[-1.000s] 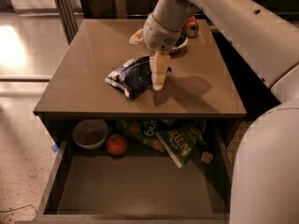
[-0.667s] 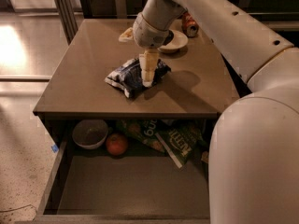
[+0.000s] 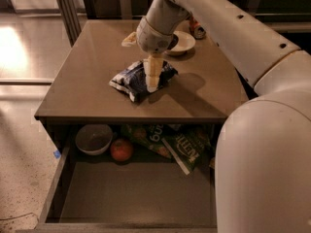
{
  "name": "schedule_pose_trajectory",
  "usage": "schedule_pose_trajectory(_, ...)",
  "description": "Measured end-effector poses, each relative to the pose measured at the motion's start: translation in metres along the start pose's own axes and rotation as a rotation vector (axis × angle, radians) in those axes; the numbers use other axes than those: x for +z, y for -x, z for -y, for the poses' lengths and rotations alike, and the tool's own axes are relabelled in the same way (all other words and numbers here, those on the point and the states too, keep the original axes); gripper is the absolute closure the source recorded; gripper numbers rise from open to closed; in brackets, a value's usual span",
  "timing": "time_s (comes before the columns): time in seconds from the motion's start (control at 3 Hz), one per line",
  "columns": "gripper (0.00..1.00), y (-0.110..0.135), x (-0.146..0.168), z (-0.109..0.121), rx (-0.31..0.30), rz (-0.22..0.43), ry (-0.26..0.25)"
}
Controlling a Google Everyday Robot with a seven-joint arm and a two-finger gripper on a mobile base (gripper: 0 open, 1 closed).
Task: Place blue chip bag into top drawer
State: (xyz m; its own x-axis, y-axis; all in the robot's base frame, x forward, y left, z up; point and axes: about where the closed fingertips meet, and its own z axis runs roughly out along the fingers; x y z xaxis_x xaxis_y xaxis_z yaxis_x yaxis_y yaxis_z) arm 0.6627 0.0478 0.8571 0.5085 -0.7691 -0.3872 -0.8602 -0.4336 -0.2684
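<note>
Shifted left over tabletop [image 3: 87,89] since a second ago: arm [image 3: 228,28] with end effector [image 3: 151,86], now tip-down on blue chip bag [image 3: 127,81] at tabletop centre; grip state cannot be told. Under tabletop's front edge, top drawer [image 3: 136,195] stands open. Bag well apart from all tabletop edges, long axis front-left to back-right.

gripper [image 3: 152,85] over blue chip bag [image 3: 128,81] on table [image 3: 92,62], top drawer [image 3: 136,193] below

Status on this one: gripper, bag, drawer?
Gripper at blue chip bag, bag on tabletop. Top drawer open below; bowl, apple, green bags at its back. Nothing blocking the drop.
</note>
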Motion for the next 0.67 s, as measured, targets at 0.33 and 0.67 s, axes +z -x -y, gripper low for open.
schedule_pose_trajectory(0.33, 0.00, 0.010, 0.032, -0.009, -0.031, 0.031, 0.062)
schedule_pose_trajectory(0.67, 0.00, 0.016, 0.050, -0.015, -0.050, 0.048, 0.102)
